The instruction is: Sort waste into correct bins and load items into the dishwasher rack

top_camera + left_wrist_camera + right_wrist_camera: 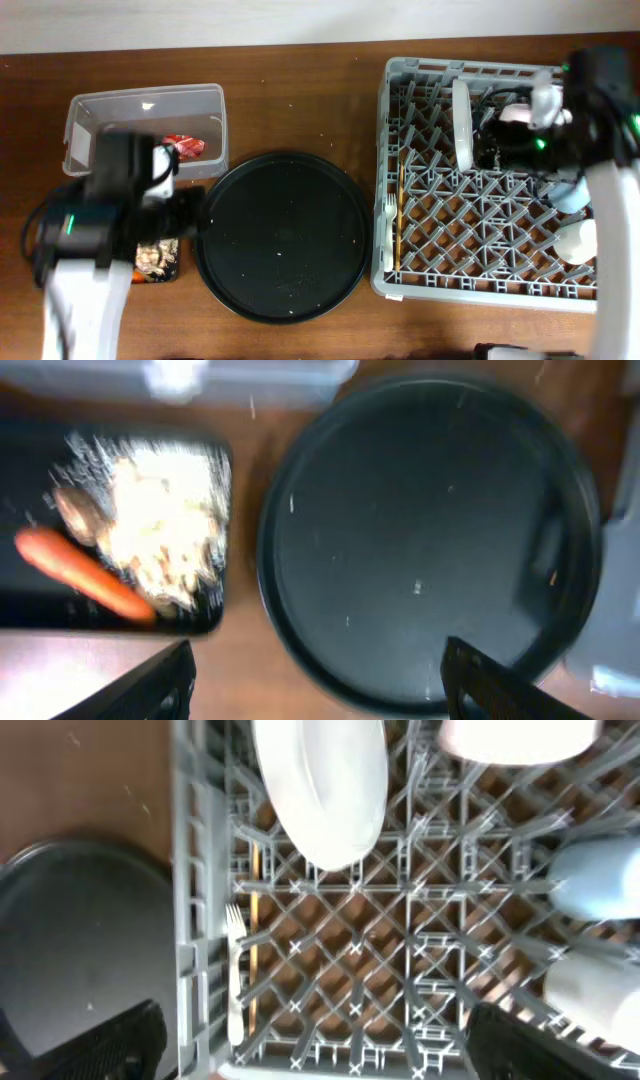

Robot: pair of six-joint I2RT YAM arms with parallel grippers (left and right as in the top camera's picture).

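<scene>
The left gripper (318,665) hangs with jaws apart and empty above the round black tray (420,490), beside the shallow black tray (30,610) holding the carrot (85,575) and food scraps (165,510); the red wrapper (185,146) lies in the clear tub (80,110). The right gripper (312,1020), jaws likewise apart and empty, hangs over the dishwasher rack (480,290), which holds the white plate (320,780) on edge, pink bowl (520,738), fork (233,970), chopsticks (399,215), light-blue cup (600,880) and white cup (590,990)

white plate (320,780) stands on edge in the grey rack (186,870), fork (234,975) alongside.
</scene>
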